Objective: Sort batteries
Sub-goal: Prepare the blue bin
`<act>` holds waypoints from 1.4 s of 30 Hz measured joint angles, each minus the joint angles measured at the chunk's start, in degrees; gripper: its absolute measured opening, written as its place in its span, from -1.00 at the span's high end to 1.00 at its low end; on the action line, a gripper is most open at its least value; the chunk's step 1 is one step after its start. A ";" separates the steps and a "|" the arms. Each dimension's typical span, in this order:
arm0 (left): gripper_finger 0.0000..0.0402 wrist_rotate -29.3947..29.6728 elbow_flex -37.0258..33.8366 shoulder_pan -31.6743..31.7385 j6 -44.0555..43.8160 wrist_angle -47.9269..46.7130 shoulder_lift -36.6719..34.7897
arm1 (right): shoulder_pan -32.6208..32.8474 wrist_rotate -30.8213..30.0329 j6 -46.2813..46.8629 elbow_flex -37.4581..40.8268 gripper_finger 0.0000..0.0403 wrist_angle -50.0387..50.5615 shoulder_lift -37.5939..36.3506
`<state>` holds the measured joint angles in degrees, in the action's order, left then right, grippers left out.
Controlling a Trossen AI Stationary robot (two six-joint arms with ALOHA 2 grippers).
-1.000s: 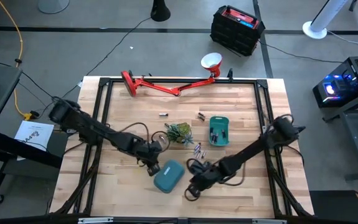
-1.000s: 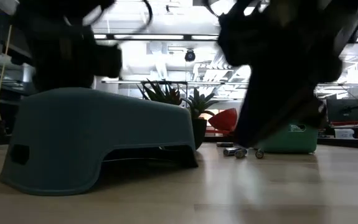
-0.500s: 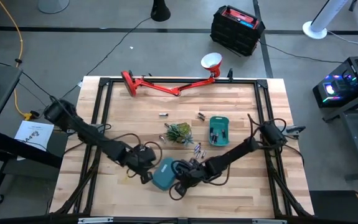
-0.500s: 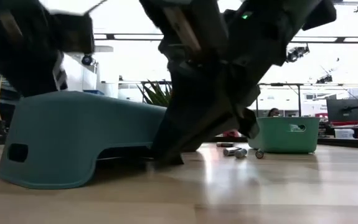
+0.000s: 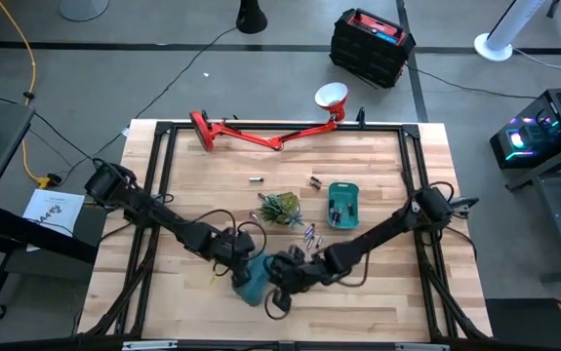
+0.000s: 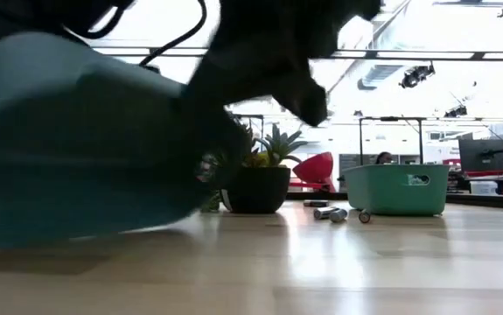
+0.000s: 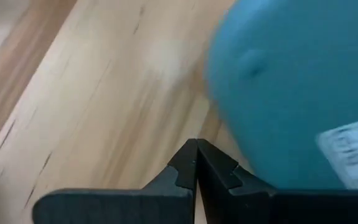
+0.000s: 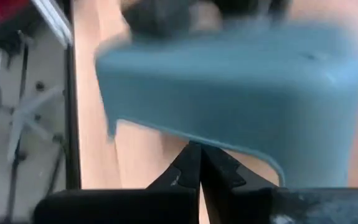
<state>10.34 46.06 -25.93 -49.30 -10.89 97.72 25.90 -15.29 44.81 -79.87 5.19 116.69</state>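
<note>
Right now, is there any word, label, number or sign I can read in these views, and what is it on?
None can be read.
White label on the overturned teal tray, left wrist view: marks too blurred to read.
Small white patch on the upright teal tray, low view: too small to read.
Sheet of paper on the stand beside the table, high view: print too small to read.

The upturned teal tray [image 5: 253,281] was tipped up off the table between the two closed grippers; the right gripper [image 5: 272,272] moved in from its right, the left gripper [image 5: 242,269] stayed nearly in place.
</note>
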 joint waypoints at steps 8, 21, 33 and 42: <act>1.00 7.04 0.00 0.05 1.44 -19.90 -8.23 | -3.47 -1.85 -7.91 -4.10 1.00 2.72 -0.87; 1.00 16.45 -0.04 -8.49 -9.71 -27.08 -23.48 | -5.01 -0.57 -11.35 -12.86 1.00 26.83 -2.02; 1.00 26.33 -0.02 -18.65 -15.52 -8.15 -20.72 | -5.18 6.74 -5.00 -7.11 1.00 12.40 -1.56; 1.00 31.52 0.00 -22.06 -18.06 -5.78 -21.02 | -6.92 14.93 -6.81 -7.22 1.00 5.17 1.70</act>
<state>41.85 46.06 -48.00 -67.37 -16.67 76.69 18.98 -0.36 38.00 -87.09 10.36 118.39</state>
